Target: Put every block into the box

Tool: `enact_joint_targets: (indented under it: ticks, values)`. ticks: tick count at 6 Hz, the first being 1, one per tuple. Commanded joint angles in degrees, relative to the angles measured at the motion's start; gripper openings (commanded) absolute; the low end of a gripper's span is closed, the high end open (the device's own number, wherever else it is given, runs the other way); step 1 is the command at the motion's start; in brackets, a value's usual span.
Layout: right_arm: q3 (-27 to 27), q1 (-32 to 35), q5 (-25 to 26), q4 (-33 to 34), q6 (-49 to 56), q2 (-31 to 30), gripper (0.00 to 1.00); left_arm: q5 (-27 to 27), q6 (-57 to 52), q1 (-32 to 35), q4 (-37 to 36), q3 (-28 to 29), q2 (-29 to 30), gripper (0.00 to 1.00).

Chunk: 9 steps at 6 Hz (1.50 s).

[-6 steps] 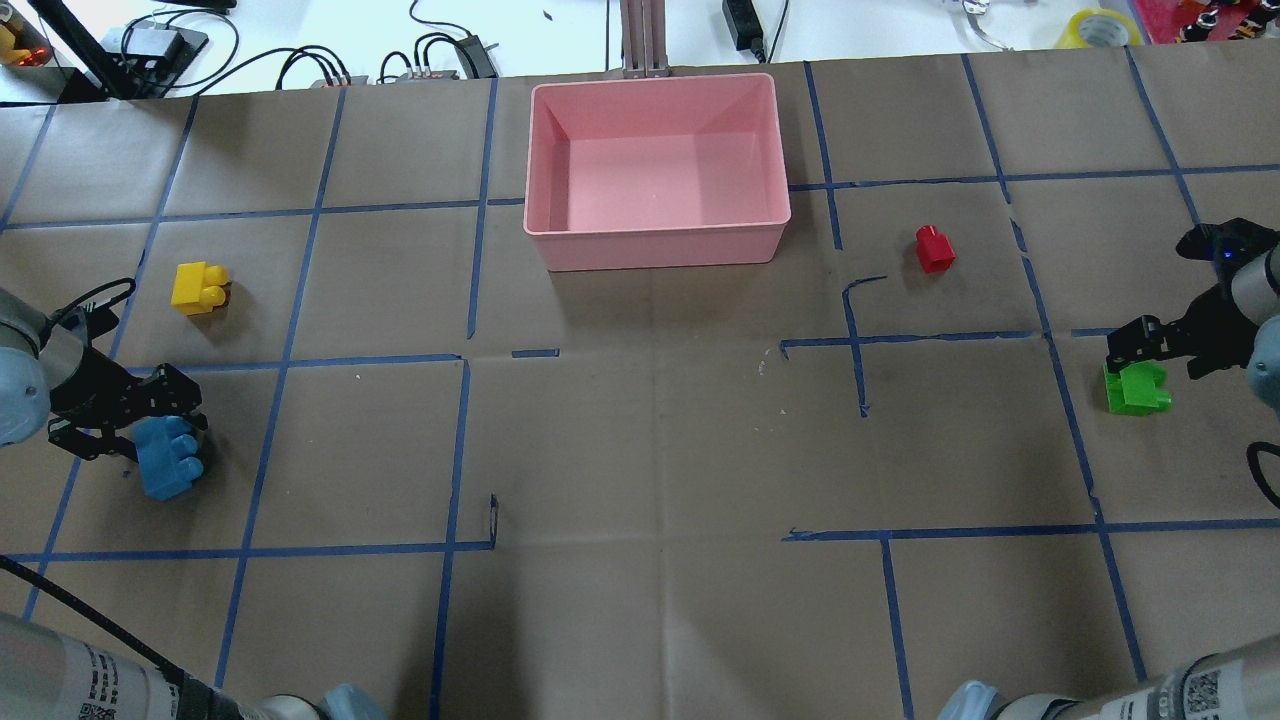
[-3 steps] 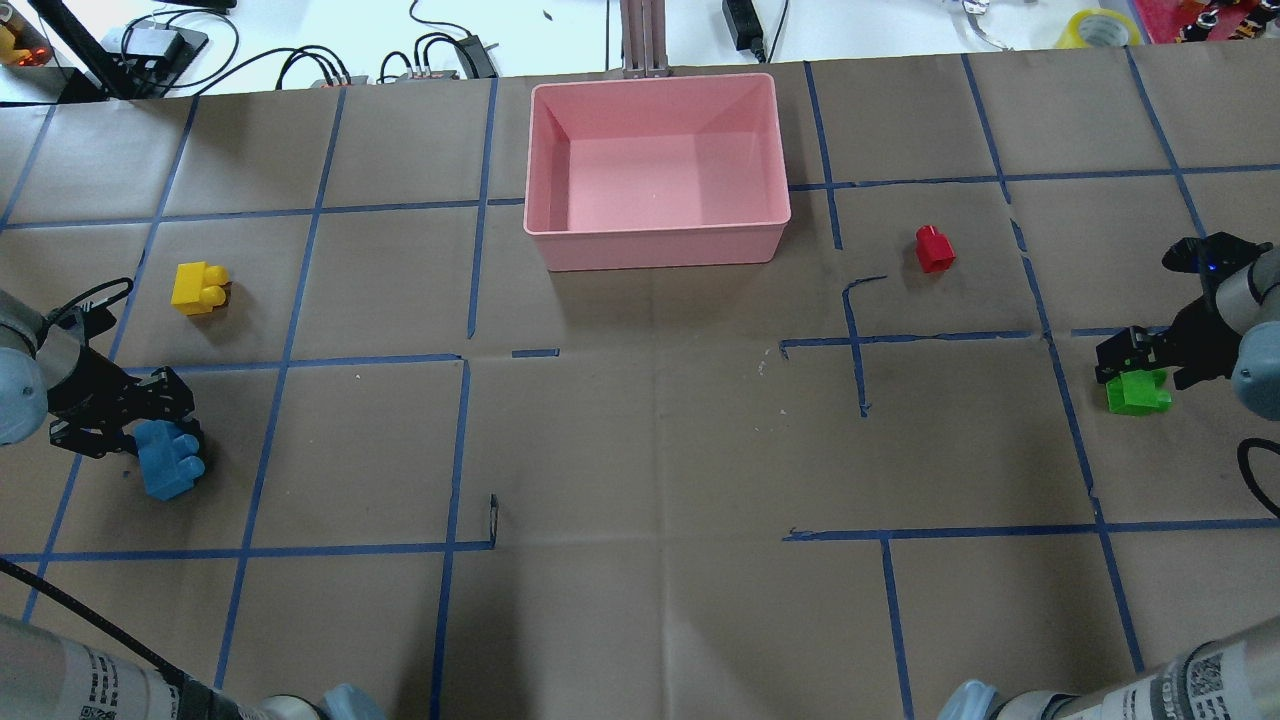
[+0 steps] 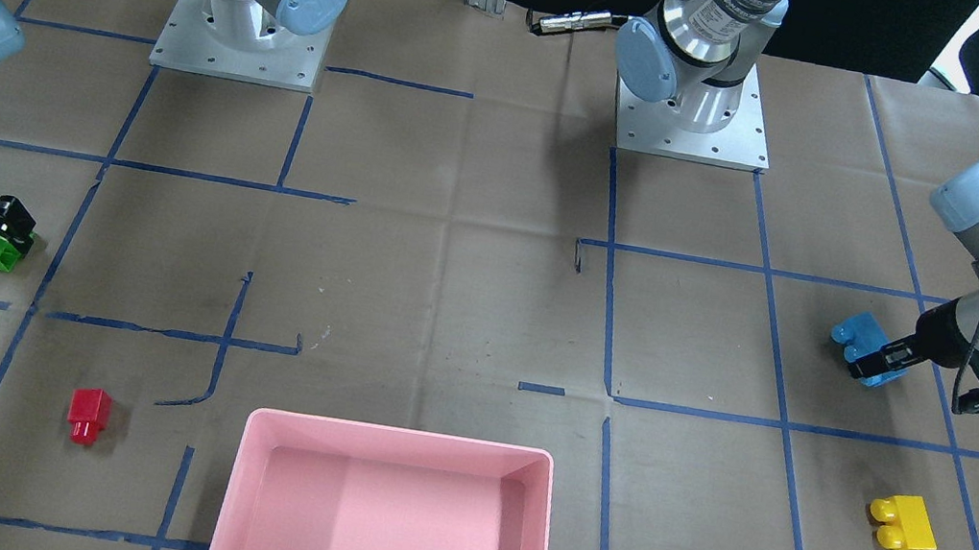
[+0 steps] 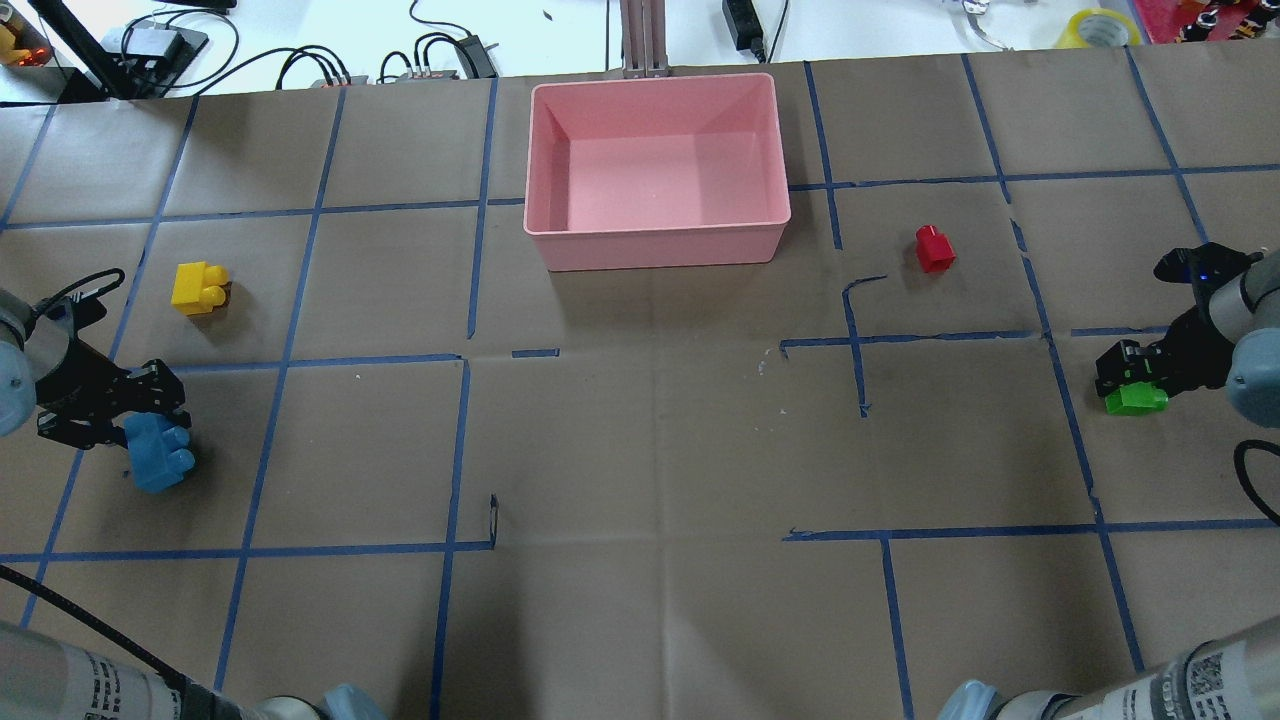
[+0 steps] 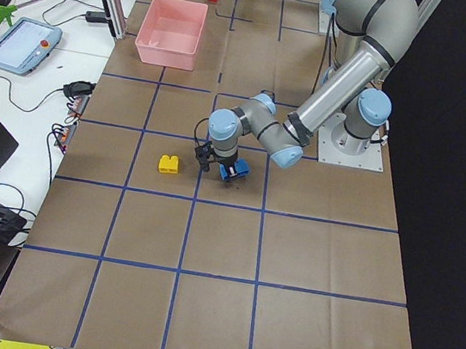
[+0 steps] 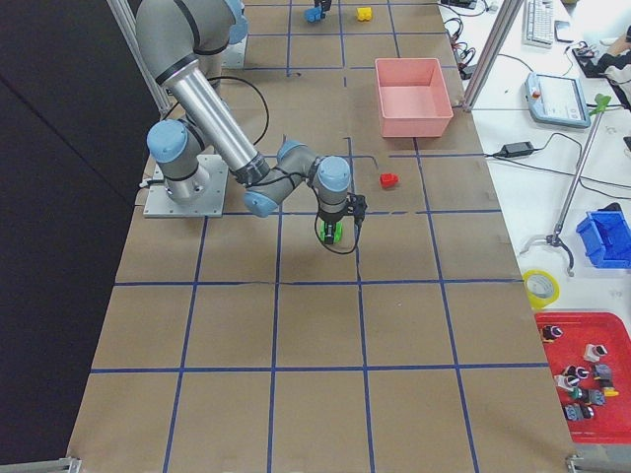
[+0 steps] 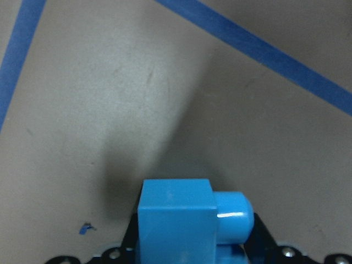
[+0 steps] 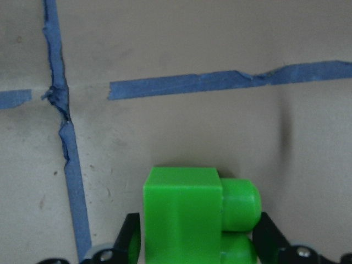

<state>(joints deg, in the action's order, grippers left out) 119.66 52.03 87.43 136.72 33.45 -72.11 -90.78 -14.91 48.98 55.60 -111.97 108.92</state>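
My left gripper (image 4: 135,425) is shut on the blue block (image 4: 158,455) at the table's left side; the block fills the bottom of the left wrist view (image 7: 176,225) between the fingers (image 7: 264,236). My right gripper (image 4: 1128,378) is closing on the green block (image 4: 1135,400) at the right side; the block shows between the fingers (image 8: 269,234) in the right wrist view (image 8: 184,214). The yellow block (image 4: 200,288) lies beyond the left gripper. The red block (image 4: 934,248) lies right of the pink box (image 4: 655,232), which holds nothing.
Brown paper with a blue tape grid covers the table (image 4: 650,450). Cables and power adapters (image 4: 440,55) lie beyond the far edge behind the box. A metal post (image 4: 640,40) stands just behind the box. The two arm bases (image 3: 239,34) stand at the robot's side.
The left gripper has shifted slightly left and away with the blue block. The right gripper has moved a little left over the green block, which now shows less from above.
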Motion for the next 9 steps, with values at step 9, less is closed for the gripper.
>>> enact_joint_targets:
  ticks: [9]
  values:
    - [-22.7, 13.2, -6.9, -14.2, -8.0, -7.8, 0.0, 2.4, 13.1, 40.3, 33.6, 55.8, 13.5, 0.0]
